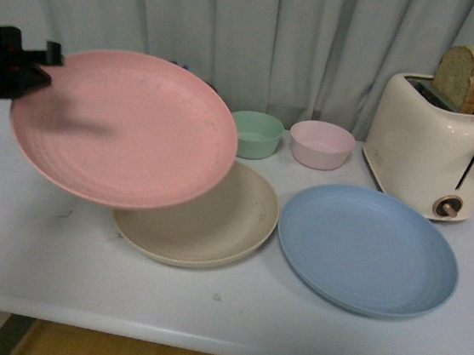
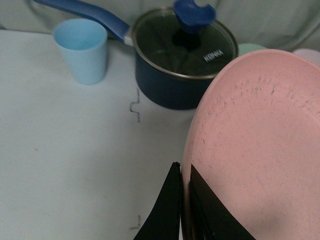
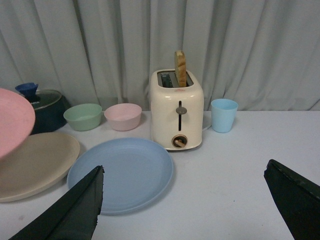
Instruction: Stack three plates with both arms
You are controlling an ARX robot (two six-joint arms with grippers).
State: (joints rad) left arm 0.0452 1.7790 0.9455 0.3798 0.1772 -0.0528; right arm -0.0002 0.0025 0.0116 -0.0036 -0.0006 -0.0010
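Observation:
My left gripper [image 1: 35, 69] is shut on the left rim of the pink plate [image 1: 127, 126] and holds it tilted in the air, over the left part of the beige plate [image 1: 215, 222]. In the left wrist view the two black fingers [image 2: 170, 210] pinch the pink plate's [image 2: 260, 145] rim. The blue plate [image 1: 368, 248] lies flat to the right of the beige one. My right gripper [image 3: 185, 192] is open wide and empty above the table, right of the blue plate [image 3: 122, 172]; the beige plate [image 3: 35, 162] and pink plate [image 3: 12, 122] show too.
A green bowl [image 1: 256, 134] and a pink bowl [image 1: 321, 144] stand behind the plates. A cream toaster [image 1: 438, 145] with a bread slice stands at the back right, a light blue cup [image 3: 223, 115] beside it. A dark blue pot [image 2: 182, 55] with lid and another blue cup [image 2: 82, 50] stand at the back left.

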